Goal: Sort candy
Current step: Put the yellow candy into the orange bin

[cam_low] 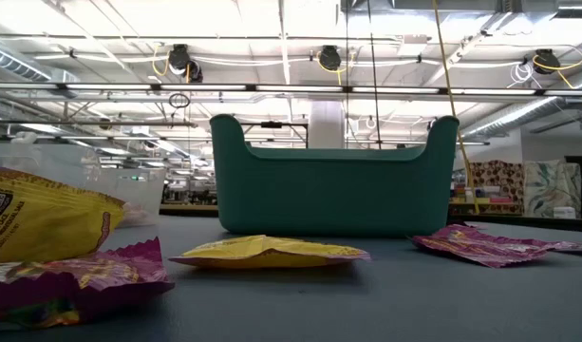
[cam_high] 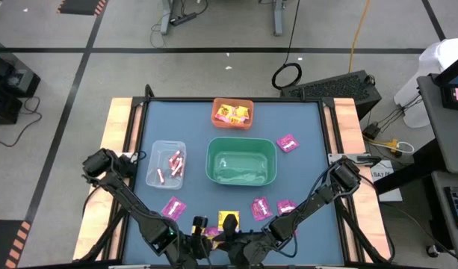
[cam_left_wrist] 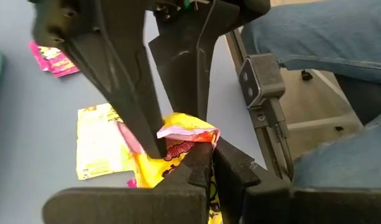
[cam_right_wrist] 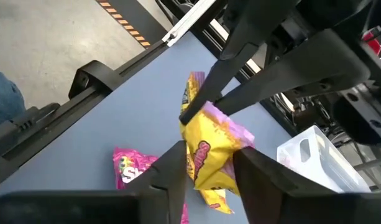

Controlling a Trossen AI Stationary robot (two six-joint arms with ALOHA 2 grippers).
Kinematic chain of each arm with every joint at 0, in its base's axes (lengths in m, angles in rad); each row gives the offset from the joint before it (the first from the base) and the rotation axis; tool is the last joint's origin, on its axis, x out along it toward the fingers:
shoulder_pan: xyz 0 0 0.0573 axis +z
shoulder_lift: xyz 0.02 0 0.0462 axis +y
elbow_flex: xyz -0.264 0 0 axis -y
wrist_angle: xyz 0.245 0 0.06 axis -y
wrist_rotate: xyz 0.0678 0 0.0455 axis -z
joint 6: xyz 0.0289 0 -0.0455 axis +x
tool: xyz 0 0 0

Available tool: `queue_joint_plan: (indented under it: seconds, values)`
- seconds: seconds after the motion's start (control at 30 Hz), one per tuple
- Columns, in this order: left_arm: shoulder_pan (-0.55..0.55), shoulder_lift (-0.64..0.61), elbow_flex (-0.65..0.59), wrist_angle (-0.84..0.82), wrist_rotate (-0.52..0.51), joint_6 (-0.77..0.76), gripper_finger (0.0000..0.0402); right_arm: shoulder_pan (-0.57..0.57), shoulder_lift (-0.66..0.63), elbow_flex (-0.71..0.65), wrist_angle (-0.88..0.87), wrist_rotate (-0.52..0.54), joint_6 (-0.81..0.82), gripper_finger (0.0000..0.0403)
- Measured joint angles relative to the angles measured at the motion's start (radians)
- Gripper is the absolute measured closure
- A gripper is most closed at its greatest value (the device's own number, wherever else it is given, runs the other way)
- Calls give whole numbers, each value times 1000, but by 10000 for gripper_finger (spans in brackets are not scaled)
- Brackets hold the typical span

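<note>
Left gripper (cam_left_wrist: 181,146) is pinching a crumpled yellow packet with red print (cam_left_wrist: 184,134) at the high view's bottom centre; right gripper (cam_right_wrist: 209,163), half-open, is straddling it, apparently mid-handover, needing a firm clamp next

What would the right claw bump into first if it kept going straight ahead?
Probably the yellow candy packet between its fingers, then the left claw pinching that same packet.

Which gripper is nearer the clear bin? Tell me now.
Left. The left gripper, shut on a yellow packet at the table's near edge, is on the clear bin's side; the right gripper is just beyond that packet.
</note>
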Motion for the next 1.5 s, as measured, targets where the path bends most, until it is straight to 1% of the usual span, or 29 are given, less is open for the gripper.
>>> queue_joint_plan:
  seconds: [0.17,0.33,0.47,0.63,0.73,0.83,0.97,1.03,1.1,1.13,1.2,1.27,1.37,1.43,1.5]
  values:
    - [-2,0,0,0,-53,0,380,0,0,0,-4,3,19,329]
    - [-3,0,0,4,-76,-2,349,0,0,0,-6,3,25,361]
    - [-6,-2,0,8,-106,-56,306,0,0,0,-6,13,26,375]
    - [-16,-24,0,23,-107,-64,233,-1,0,1,1,14,39,380]
    - [-29,-52,12,28,-155,-64,196,3,0,1,-8,2,54,381]
    - [-51,-89,15,23,-237,-51,177,9,-21,1,-28,3,76,381]
    - [-86,-130,15,-13,-350,14,173,20,-104,1,-139,4,140,381]
    - [-101,-141,15,-59,-451,81,173,25,-154,1,-227,6,180,381]
    - [-112,-138,6,-112,-580,127,173,28,-213,1,-308,6,227,381]
    - [-112,-136,-2,-130,-643,136,173,28,-245,0,-339,7,247,381]
    - [-100,-137,-20,-142,-731,135,173,27,-308,1,-414,8,270,381]
    - [-83,-138,-40,-142,-780,127,173,27,-361,1,-492,19,274,381]
    - [-55,-136,-53,-171,-808,73,173,26,-414,1,-654,70,232,381]
    - [-31,-137,-53,-238,-844,-9,173,21,-442,1,-772,99,165,381]
    - [-6,-139,-53,-344,-874,-107,173,14,-462,1,-866,129,91,381]
